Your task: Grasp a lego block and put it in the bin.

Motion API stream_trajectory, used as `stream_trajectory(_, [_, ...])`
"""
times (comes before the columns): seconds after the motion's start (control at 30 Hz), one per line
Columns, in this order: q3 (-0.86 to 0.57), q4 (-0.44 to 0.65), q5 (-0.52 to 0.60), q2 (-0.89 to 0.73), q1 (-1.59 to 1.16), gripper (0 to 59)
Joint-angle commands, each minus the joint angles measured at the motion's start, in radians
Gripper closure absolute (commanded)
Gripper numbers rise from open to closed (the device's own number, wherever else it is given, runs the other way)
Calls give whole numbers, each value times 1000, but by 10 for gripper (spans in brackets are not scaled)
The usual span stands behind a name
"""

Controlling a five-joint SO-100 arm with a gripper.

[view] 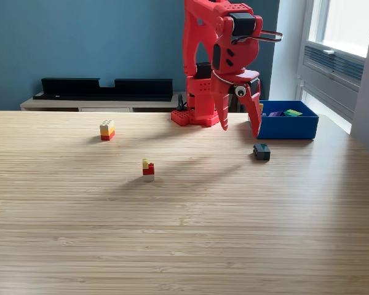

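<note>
Lego blocks lie scattered on the wooden counter (184, 233): a yellow-topped, orange and red stack (107, 129) at about ten o'clock from the counter's middle in the exterior view, a small yellow, red and pale stack (148, 170) near the middle, and a dark block (261, 152) at about two o'clock. None of them is held. The red arm (218, 55) stands on its base (190, 117) at the far edge of the counter, at twelve o'clock, folded so that its upper part rises out of the top of the view and its wrist hangs downward. The fingers (240, 121) point down toward the counter, spread apart with nothing between them, their tips above the surface and not touching it. A small round lens-like part sits between them near their root. The dark block lies just below and slightly to the exterior view's right of the finger tips, apart from them. The bin (288, 127), a low bright blue box, sits at the far right of the counter, at about three o'clock from the arm's base and close beside the fingers; inside it show a green piece (292, 112), a purple piece and a bit of yellow, only partly seen over the wall. Behind the counter, a low shelf (80, 103) carries long black objects (104, 88) against a blue wall, and a window stands at the exterior view's right.
</note>
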Motion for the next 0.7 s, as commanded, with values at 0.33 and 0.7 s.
stream_trajectory(0.33, [-156, -67, -37, 28, -57, 242])
stream_trajectory(0.7, [-192, -97, -38, 21, -101, 219])
